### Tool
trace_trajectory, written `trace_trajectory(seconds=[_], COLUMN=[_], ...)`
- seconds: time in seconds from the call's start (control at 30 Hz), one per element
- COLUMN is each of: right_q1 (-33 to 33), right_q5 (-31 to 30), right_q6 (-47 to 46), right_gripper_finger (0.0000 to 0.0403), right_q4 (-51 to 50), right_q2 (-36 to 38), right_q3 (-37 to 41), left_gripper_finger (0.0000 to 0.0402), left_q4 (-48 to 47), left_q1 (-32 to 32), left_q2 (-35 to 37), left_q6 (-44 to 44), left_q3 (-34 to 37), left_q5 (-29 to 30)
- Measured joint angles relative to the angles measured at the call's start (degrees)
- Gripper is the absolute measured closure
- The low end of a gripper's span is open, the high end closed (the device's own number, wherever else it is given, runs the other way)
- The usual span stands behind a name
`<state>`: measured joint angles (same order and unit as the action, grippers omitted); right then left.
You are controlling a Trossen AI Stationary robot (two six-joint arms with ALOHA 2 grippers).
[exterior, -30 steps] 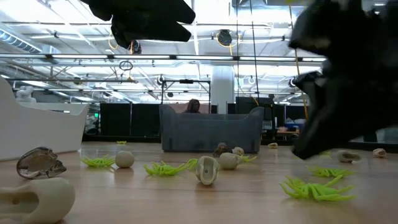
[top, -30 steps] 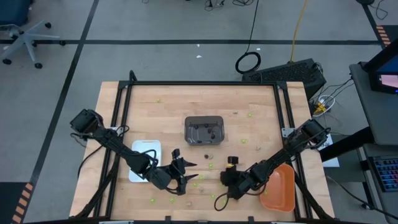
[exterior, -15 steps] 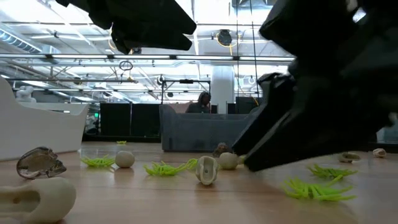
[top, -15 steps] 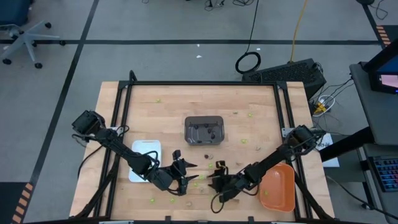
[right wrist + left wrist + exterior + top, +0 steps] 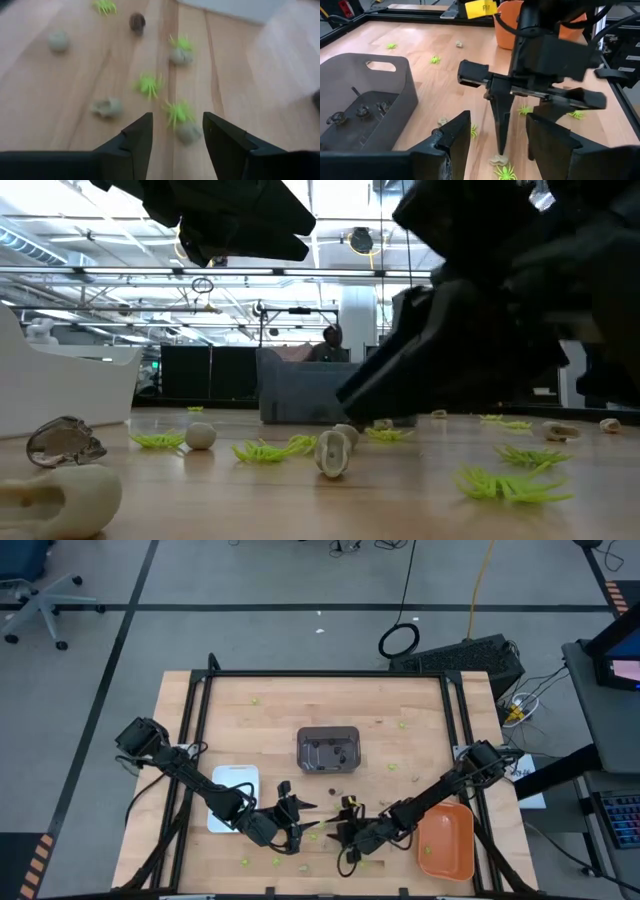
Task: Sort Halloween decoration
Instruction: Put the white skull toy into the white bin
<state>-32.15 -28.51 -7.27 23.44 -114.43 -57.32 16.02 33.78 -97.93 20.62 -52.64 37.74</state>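
Small Halloween trinkets lie loose on the wooden table: lime-green spiders [image 5: 149, 85], pale tan pieces [image 5: 106, 107] and a dark one [image 5: 137, 22]. My right gripper [image 5: 175, 145] is open low over the near middle [image 5: 340, 824], with a green spider [image 5: 178, 113] and a tan piece [image 5: 189, 133] just ahead of its fingers. In the left wrist view, one right fingertip [image 5: 500, 148] points down just above a tan piece [image 5: 499, 160]; whether they touch cannot be told. My left gripper [image 5: 502, 145] hovers open just left of it [image 5: 312, 817].
A dark grey tray [image 5: 328, 748] with dark pieces inside sits mid-table. A white tray [image 5: 232, 798] is at the near left and an orange tray [image 5: 445, 842] at the near right. More green spiders [image 5: 505, 483] and tan pieces [image 5: 332, 452] dot the near table.
My right gripper has moved toward the table's left, toward my left gripper. It has tipped its fingers up, nearer to level, and has opened. A tan piece near the middle has shifted; most other trinkets on the table lie where they were.
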Motion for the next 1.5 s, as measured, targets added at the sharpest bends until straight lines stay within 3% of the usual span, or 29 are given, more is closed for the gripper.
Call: trace_trajectory(seconds=[0.13,0.37,0.77,1.23,1.5], right_q1=[1.0,4.1,5.0,5.0,4.2], right_q5=[0.4,8.0,9.0,9.6,8.7], right_q6=[1.4,2.2,1.9,0.5,1.1], right_gripper_finger=[0.0228,0.023,0.0235,0.0316,0.0281], right_q4=[1.0,1.9,1.9,-1.1,-5.1], right_q2=[0.0,-2.8,-4.3,-3.9,-0.5], right_q3=[0.0,0.0,-0.2,-0.2,0.1], left_gripper_finger=[0.021,0.021,0.021,0.021,0.021], left_q4=[0.0,0.0,-0.4,-0.8,-0.7], left_q1=[0.0,0.0,0.0,0.0,0.0], left_q2=[0.0,0.0,0.0,0.0,0.0], left_q6=[0.0,0.0,-0.1,-0.1,0.0], left_q3=[0.0,0.0,0.0,0.0,0.0], left_q5=[0.0,0.0,0.0,0.0,0.0])
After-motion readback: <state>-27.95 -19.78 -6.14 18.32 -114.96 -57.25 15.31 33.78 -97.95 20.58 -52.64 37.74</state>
